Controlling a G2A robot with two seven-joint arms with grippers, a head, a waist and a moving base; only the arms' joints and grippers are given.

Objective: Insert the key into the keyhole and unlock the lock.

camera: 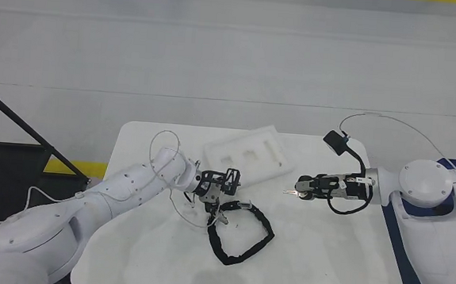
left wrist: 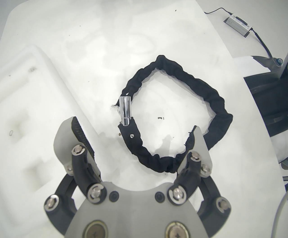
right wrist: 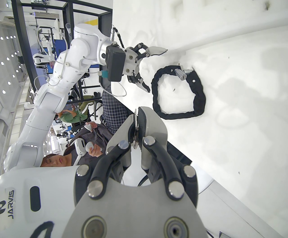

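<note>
A black fabric-covered chain lock (camera: pixel 243 235) lies in a loop on the white table (camera: pixel 323 260). Its silver lock cylinder (left wrist: pixel 124 110) joins the two ends of the chain (left wrist: pixel 202 90). In the right wrist view the cylinder (right wrist: pixel 180 74) shows its keyhole end. My left gripper (left wrist: pixel 137 135) hangs open just above the loop, close to the cylinder, one finger (left wrist: pixel 78 133) on each side. Farther right, my right gripper (camera: pixel 298 188) is shut on a small metal key (camera: pixel 288 192). The key (right wrist: pixel 135 131) sits edge-on between the closed pads, pointing toward the lock.
A white foam tray (camera: pixel 247 153) with recesses lies at the back of the table, right beside the left gripper (camera: pixel 229 191) and also seen as foam (left wrist: pixel 27 101). A small silver box with a cable (left wrist: pixel 238 24) lies beyond the table edge.
</note>
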